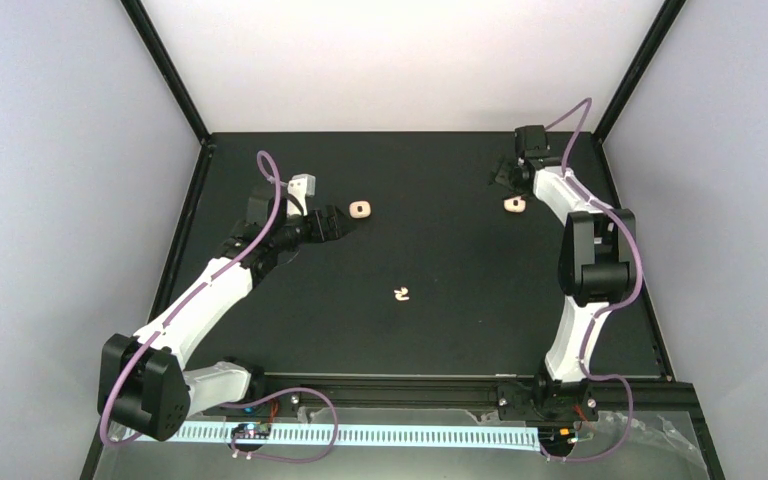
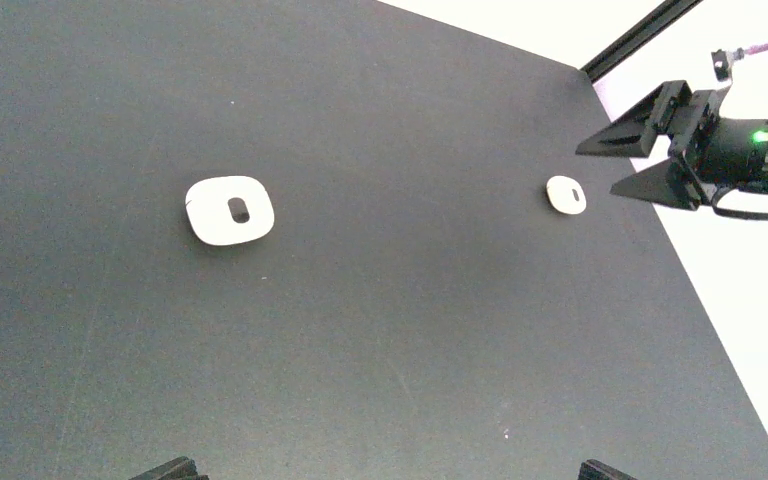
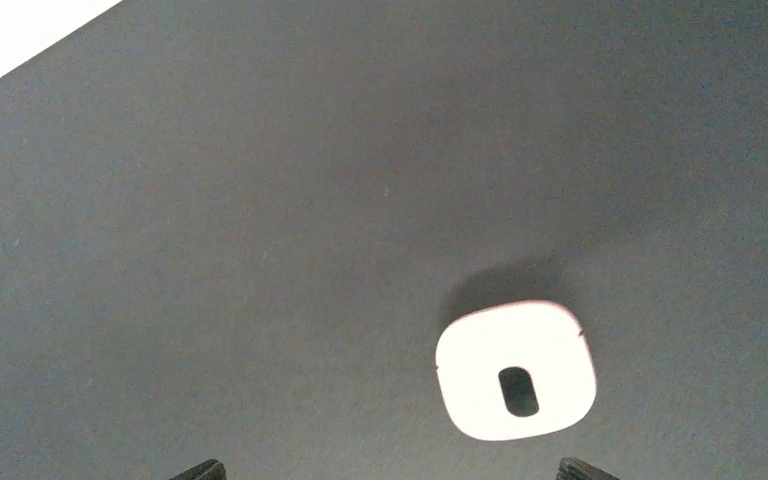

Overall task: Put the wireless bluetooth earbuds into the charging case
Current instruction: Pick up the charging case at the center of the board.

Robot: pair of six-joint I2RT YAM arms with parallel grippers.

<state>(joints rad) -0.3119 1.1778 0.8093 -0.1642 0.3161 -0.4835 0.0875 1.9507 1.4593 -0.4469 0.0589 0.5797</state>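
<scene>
Left hand (image 2: 388, 470) wide before slotted case (image 2: 229, 210), right hand (image 3: 388, 470) wide near another case (image 3: 516, 370), earbuds (image 1: 401, 294) close together

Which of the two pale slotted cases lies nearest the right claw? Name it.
The right-hand case, lying just beside the open right claw. The other case sits far off to the left.

Even, bright light; the white case (image 3: 516, 370) is overexposed to a pinkish glow (right wrist view), a soft shadow on its far side, its edges slightly blurred
</scene>
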